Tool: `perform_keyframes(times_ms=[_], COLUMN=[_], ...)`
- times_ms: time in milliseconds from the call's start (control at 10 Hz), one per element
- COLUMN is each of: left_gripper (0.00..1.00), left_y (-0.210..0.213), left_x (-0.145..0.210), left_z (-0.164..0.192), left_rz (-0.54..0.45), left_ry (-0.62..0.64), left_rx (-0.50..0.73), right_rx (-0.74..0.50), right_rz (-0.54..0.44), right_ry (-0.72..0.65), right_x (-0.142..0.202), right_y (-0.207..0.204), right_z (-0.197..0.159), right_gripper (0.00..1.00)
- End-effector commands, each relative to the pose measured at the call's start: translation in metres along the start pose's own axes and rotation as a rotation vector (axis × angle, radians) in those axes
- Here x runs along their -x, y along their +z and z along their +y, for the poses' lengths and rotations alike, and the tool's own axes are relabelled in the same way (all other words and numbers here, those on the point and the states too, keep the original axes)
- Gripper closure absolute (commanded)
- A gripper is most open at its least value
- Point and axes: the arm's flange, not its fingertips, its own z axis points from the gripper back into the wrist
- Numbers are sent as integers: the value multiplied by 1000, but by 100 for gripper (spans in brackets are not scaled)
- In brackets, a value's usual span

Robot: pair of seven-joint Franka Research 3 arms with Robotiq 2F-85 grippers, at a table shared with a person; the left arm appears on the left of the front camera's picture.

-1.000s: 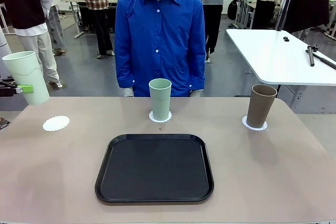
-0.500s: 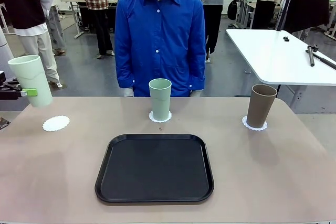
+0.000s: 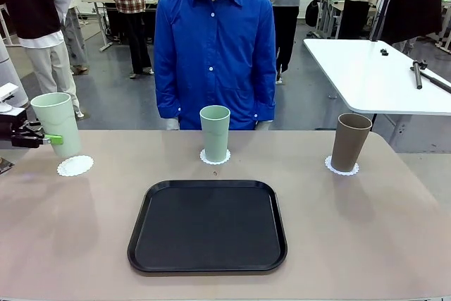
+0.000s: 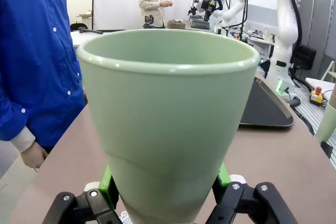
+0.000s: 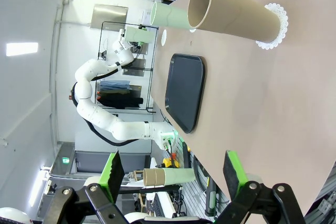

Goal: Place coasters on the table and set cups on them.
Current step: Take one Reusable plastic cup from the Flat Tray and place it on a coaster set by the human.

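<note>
At the table's far left my left gripper point(image 3: 36, 137) is shut on a pale mint green cup point(image 3: 58, 125), gripping it low on its side. That cup stands nearly upright with its base right over the back edge of a white lacy coaster point(image 3: 75, 166). In the left wrist view the cup point(image 4: 168, 124) sits between the green pads point(image 4: 107, 179). A second mint cup point(image 3: 215, 133) stands on the middle coaster point(image 3: 215, 157). The brown cup point(image 3: 350, 142) stands on the right coaster point(image 3: 342, 168). My right gripper point(image 5: 173, 182) is open, well back from the brown cup point(image 5: 236, 11).
A black tray point(image 3: 208, 225) lies on the beige table point(image 3: 380, 244) toward its front middle. A person in a blue shirt point(image 3: 215, 47) stands at the far edge, behind the middle cup. A white table point(image 3: 380, 75) stands off to the back right.
My left gripper has carried the mint cup down and to the right, bringing its base close over the left coaster. The other cups have not moved.
</note>
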Motion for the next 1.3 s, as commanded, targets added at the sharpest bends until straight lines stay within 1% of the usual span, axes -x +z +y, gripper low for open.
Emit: perform_keyframes(times_ms=[0,300,400,900,1200], left_gripper=[16,16,16,16,16], left_y=[4,-5,-8,-6,-7], left_x=[6,33,37,46,57], left_z=[13,21,21,12,17], left_rz=[-42,-79,-81,-56,-46], left_ry=[-3,18,31,-13,-29], left_rx=[32,59,71,111,116], right_rx=[4,4,4,4,4], right_rz=[0,0,0,0,0], right_ry=[-3,-3,-3,-3,-3], right_x=[-1,-1,-1,-1,-1], right_y=[0,0,0,0,0], right_z=[0,0,0,0,0], right_gripper=[0,0,0,0,0])
